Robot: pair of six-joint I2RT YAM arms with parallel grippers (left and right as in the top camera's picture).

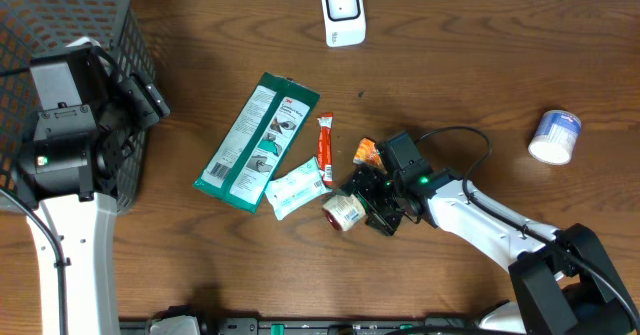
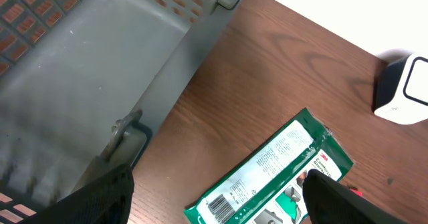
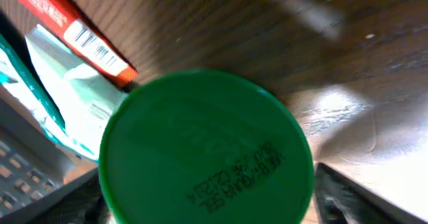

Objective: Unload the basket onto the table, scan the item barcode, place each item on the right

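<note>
Brown wooden table (image 1: pixel 480 75), white scanner (image 1: pixel 343 13)

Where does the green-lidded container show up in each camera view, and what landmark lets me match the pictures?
Overhead: the container lies lower centre, just below the red stick packet.
Left wrist: not in it.
Right wrist: its green lid fills the middle of the picture.
Landmark: the red stick packet sits upper left in the right wrist view and centre in the overhead.

Basket (image 1: pixel 100 35) upper left; scanner (image 1: pixel 343 13) top centre; packet (image 1: pixel 258 141) mid-frame; jar (image 1: pixel 344 212) lower right of it; tub (image 1: pixel 554 137) far right.
</note>
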